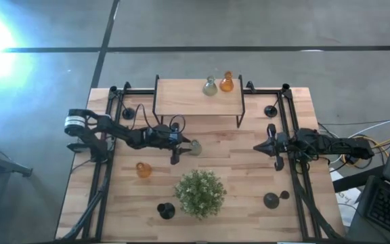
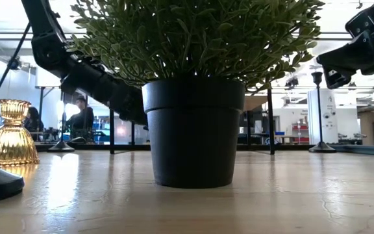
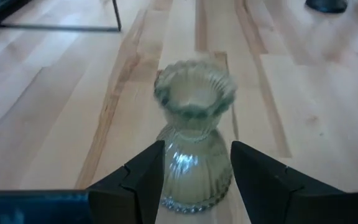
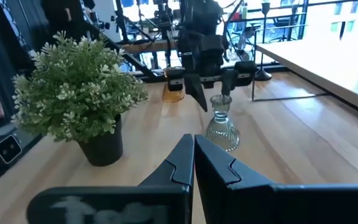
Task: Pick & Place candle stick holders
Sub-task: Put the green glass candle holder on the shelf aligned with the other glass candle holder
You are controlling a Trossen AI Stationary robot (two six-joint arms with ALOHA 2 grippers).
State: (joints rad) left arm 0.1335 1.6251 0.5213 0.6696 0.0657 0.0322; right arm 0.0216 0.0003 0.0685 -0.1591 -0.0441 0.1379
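Candle stick holders (image 1: pixel 128 113) sit well scattered here, all black and matte, and none is in either gripper. From the left in the high view, one stands at the back-left corner by the metal frame. Another (image 1: pixel 166 211) is at the front edge, just beside the potted plant (image 1: pixel 200 193). A third (image 1: pixel 271 110) stands at the back right, its flat round base, thin stem and tiny cup clear in the low view. The last (image 1: pixel 271 200) is at the front right, though whether it is upright cannot be told. The table (image 1: pixel 249 176) is pale planked wood with visible grain. At its back stands a raised wooden shelf (image 1: pixel 181 95) on thin black legs. An orange glass vase (image 1: pixel 143 169), ribbed and flask-shaped, sits left of the plant, whose bushy small-leaved sprigs rise from a smooth black pot (image 2: pixel 193 130). Over to the action: the left gripper (image 3: pixel 197 186) is at mid-table, facing a grey-green glass vase (image 3: pixel 194 124) with a fluted body and scalloped rim. Its dark fingers (image 3: pixel 143 180) are set partway apart, just short of the vase's belly. The vase stands on the wood. On the right, the right gripper (image 4: pixel 194 146) hangs above the table with its fingers pressed together on nothing, pointing towards the vase.
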